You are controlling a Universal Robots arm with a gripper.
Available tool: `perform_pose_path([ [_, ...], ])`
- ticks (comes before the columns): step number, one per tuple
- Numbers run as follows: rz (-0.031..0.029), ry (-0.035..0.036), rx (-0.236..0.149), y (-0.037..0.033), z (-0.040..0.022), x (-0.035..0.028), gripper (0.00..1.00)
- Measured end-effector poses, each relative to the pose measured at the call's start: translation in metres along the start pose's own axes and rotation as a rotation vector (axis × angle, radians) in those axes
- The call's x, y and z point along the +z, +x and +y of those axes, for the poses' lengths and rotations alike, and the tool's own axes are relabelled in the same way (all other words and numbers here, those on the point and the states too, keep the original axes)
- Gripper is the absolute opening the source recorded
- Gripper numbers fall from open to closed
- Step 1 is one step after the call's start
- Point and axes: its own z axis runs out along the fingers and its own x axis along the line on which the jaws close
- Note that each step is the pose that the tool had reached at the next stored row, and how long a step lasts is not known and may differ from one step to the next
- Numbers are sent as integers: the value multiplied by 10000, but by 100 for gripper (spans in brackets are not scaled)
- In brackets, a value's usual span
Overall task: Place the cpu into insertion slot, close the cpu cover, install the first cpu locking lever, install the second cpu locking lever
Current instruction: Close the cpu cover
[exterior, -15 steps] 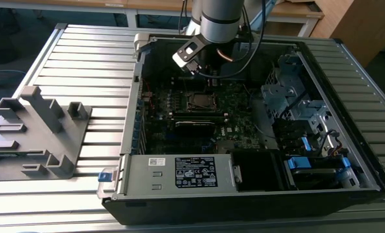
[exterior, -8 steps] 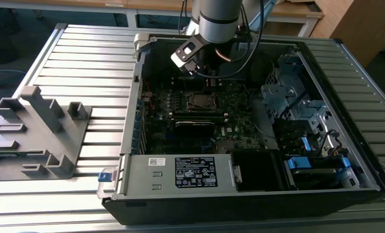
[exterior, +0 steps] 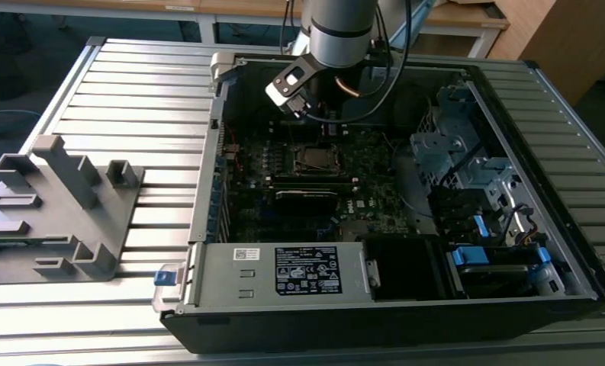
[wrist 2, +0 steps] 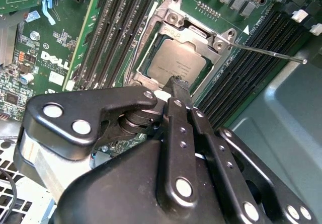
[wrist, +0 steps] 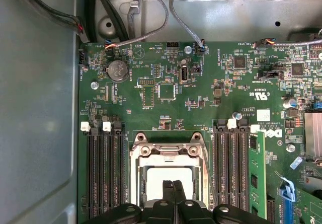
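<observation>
Hand fingers pressed together, nothing held, tips near cpu, cpu cover lowered over it

cpu beneath pressed-together pincer tips, cpu cover framing it

Circuit board green with fine pale print. Memory slots black, with white latches. cpu has a dull grey-brown metal top. cpu cover is a bright silvery frame. Locking lever thin, silver. Gripper glossy black with silver rivets. Coin battery silver. Clip blue. Table pale grey, ribbed stripes. Fixture plain grey. Power supply grey, with a black-and-white label.
</observation>
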Motion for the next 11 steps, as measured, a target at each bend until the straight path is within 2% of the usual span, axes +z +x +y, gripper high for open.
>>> perform_pose_path([
  [6, 0, 0, 0, 0, -3, 0, 11],
  [11, 0, 0, 1, -1, -39, 10, 11],
])
